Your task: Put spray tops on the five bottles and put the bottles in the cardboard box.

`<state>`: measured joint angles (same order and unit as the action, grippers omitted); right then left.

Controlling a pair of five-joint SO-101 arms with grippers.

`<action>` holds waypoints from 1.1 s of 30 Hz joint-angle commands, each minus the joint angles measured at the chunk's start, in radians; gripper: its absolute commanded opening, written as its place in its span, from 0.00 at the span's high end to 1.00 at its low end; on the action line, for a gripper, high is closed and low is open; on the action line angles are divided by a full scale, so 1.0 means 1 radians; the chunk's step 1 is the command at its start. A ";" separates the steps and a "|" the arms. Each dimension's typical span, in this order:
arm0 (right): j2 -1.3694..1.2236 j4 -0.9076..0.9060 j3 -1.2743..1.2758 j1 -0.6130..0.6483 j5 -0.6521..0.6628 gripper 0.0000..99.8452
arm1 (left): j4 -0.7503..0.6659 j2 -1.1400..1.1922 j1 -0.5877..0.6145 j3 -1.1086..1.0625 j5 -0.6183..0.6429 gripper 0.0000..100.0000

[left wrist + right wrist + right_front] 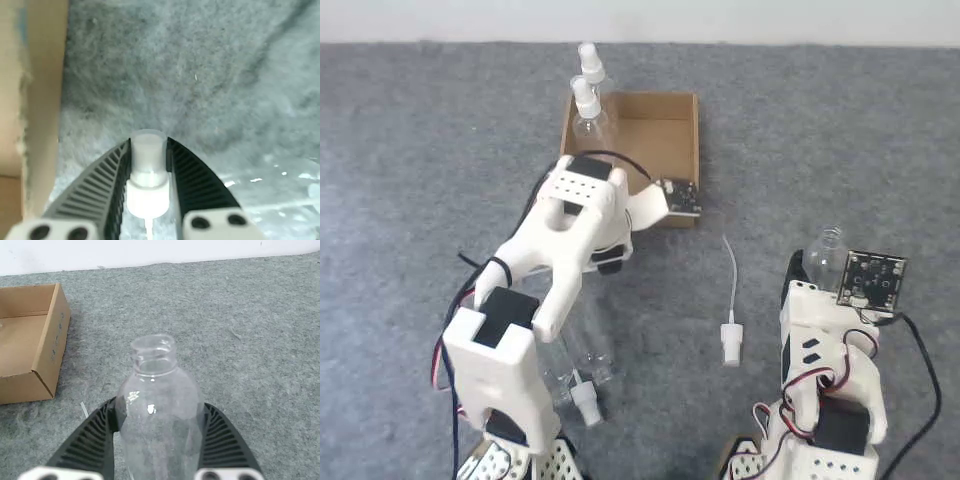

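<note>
The left gripper [147, 145] is clamped on a white spray top [147, 167], its ribbed fingers pressed against either side of the cap, close beside a wall of the cardboard box [660, 135]. The right gripper [160, 410] grips a clear open-necked bottle [157, 400] around its body and holds it upright. In the high view this bottle is at the right of the frame, well apart from the box at upper centre. Two capped bottles [588, 110] stand at the box's upper left corner (I cannot tell whether the farther one is inside the box or just behind its wall). A loose spray top [731, 342] with a thin tube lies on the grey carpet [840, 120] at lower centre. More clear bottles [582, 365] lie at lower left, partly under the left arm.
</note>
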<state>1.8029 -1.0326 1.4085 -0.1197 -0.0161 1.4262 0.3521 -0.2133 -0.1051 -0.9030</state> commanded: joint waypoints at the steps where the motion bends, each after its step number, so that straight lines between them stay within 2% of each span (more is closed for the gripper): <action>1: 0.010 0.025 -0.012 -0.008 -0.005 0.94 | 0.071 -0.005 -0.002 0.094 0.023 0.96; 13: 0.010 0.025 -0.012 -0.008 -0.005 0.94 | 0.324 -0.005 -0.002 0.309 0.048 0.98; 20: 0.010 0.025 -0.012 -0.008 -0.005 0.94 | 0.327 -0.021 -0.020 0.325 0.150 0.99; 33: 0.010 0.024 -0.012 -0.007 -0.006 0.94 | 0.327 -0.336 -0.051 0.320 0.316 0.99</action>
<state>1.8029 -1.0326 1.4085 -0.1197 -0.0161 1.7177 0.1266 -0.2578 0.1680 -0.6406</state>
